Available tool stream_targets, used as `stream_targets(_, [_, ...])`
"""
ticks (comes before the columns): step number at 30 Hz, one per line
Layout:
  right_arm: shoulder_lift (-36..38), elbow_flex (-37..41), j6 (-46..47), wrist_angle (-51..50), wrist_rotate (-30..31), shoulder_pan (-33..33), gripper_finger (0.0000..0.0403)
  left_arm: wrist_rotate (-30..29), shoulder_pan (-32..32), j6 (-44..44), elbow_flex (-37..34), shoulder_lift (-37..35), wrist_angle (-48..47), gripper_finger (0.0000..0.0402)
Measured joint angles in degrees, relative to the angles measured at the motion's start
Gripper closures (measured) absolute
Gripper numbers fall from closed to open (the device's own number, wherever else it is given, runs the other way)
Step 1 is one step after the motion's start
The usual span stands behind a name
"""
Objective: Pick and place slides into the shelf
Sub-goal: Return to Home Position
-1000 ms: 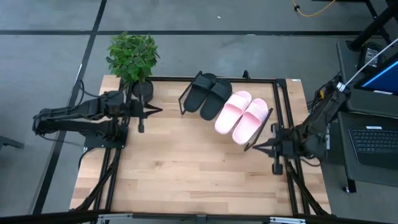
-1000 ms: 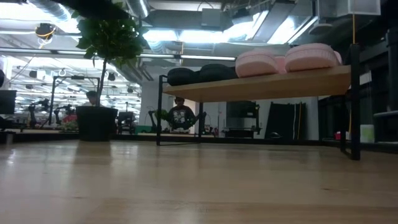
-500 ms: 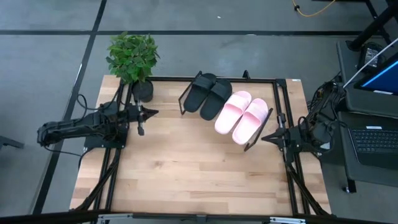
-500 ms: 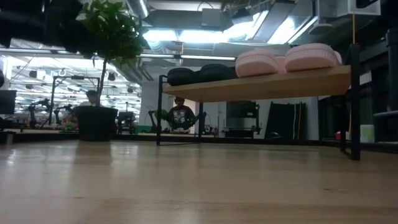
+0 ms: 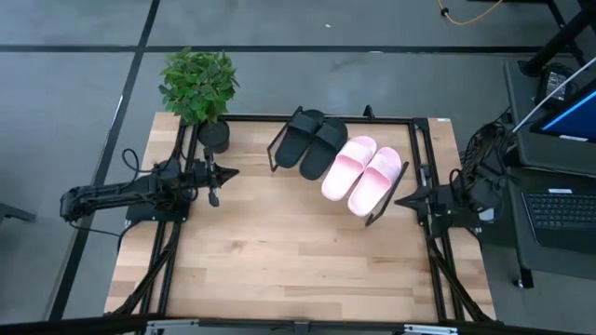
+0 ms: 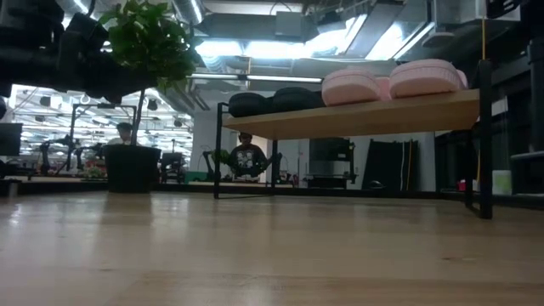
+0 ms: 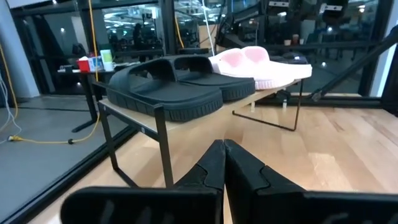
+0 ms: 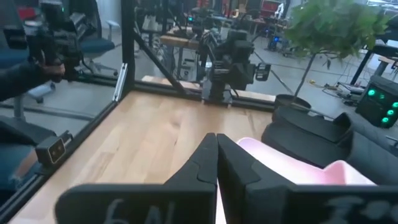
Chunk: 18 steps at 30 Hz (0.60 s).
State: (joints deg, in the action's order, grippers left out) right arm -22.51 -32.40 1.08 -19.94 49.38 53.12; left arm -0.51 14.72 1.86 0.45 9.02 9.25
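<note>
though unseen overhead, person (image 6: 247, 158) behind shelf (image 6: 365, 117)

Overhead, table-level, wrist views; common shelf (image 6: 357, 119)

I see the black slides (image 5: 312, 142) and pink slides (image 5: 363, 174) side by side on the shelf (image 5: 276, 153). My left gripper (image 5: 228, 171) sits off the shelf's black-slide end, near the plant (image 5: 198, 86). My right gripper (image 5: 399, 200) is just beside its pink end. Both have fingers pressed together.
</note>
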Motion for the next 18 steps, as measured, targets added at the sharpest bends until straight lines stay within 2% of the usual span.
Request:
stream_targets(5, [3.22,0.05,-0.13,-3.25,0.53,-0.02,0.0399,0.00,-0.16,-0.27,0.00,0.04,-1.08,0.0401])
stream_targets(18, [3.16,0.07,-1.77,-3.09,0.66,0.00,0.0399,0.00,-0.15,0.16,0.00,0.04,-1.05,0.0401])
